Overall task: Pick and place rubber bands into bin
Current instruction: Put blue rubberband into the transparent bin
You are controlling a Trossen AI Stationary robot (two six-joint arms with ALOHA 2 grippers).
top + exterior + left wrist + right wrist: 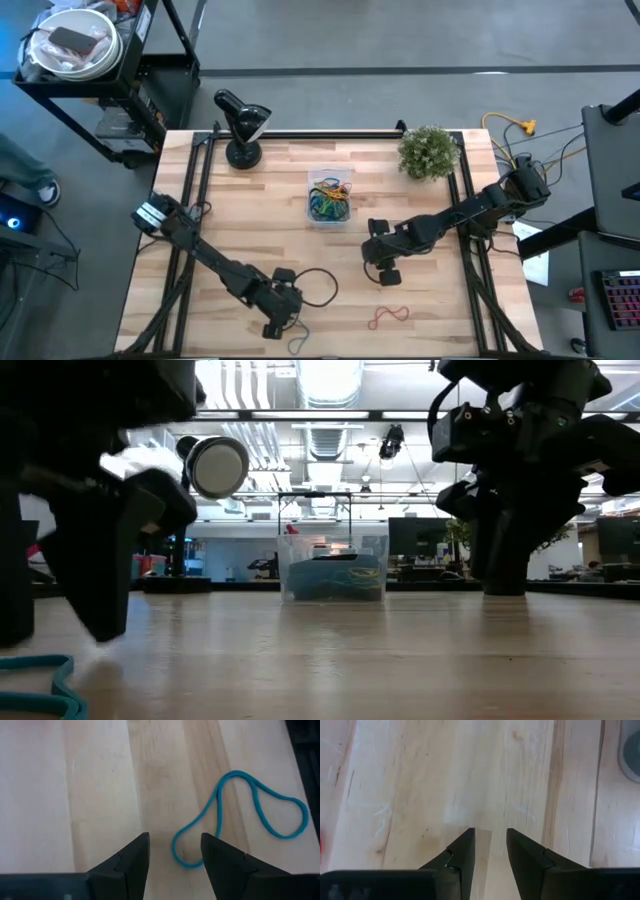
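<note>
Left gripper hovering open over blue rubber band.
Right gripper is waiting narrowly parted over bare table; bin is holding bands.

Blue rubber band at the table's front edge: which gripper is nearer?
Left. The left gripper hangs right over the blue rubber band, open fingers straddling one end of the loop. The right gripper is farther off, mid-table near the red rubber band.
</note>
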